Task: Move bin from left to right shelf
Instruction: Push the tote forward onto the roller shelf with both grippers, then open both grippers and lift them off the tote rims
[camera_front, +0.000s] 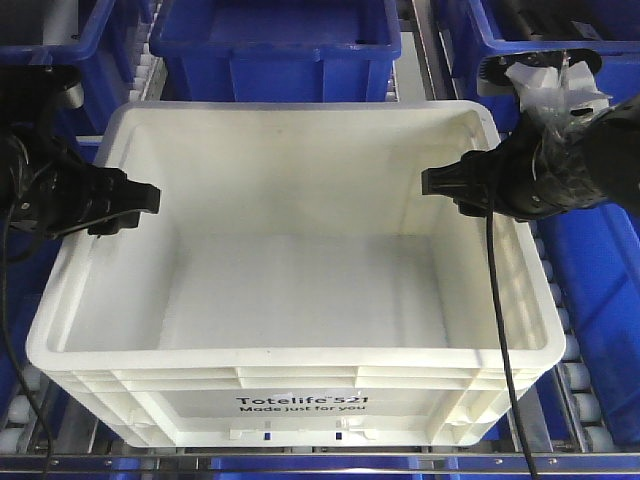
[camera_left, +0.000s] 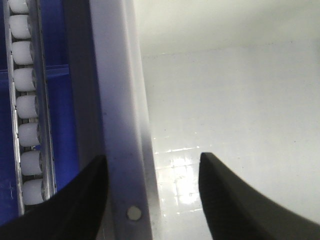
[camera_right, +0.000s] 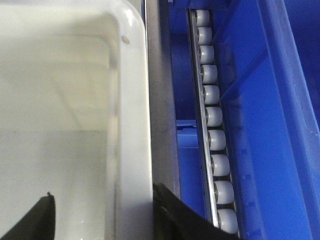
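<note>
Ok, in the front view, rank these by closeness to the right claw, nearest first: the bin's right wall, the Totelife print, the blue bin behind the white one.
1. The bin's right wall: directly at the right claw, which straddles it.
2. Blue bin: behind the white one, up and left of the claw.
3. Totelife print: low on the near side, farthest.

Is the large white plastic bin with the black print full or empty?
Empty. In the front view the large white rectangular plastic bin shows only bare walls and floor; both wrist views also show nothing inside it.
</note>
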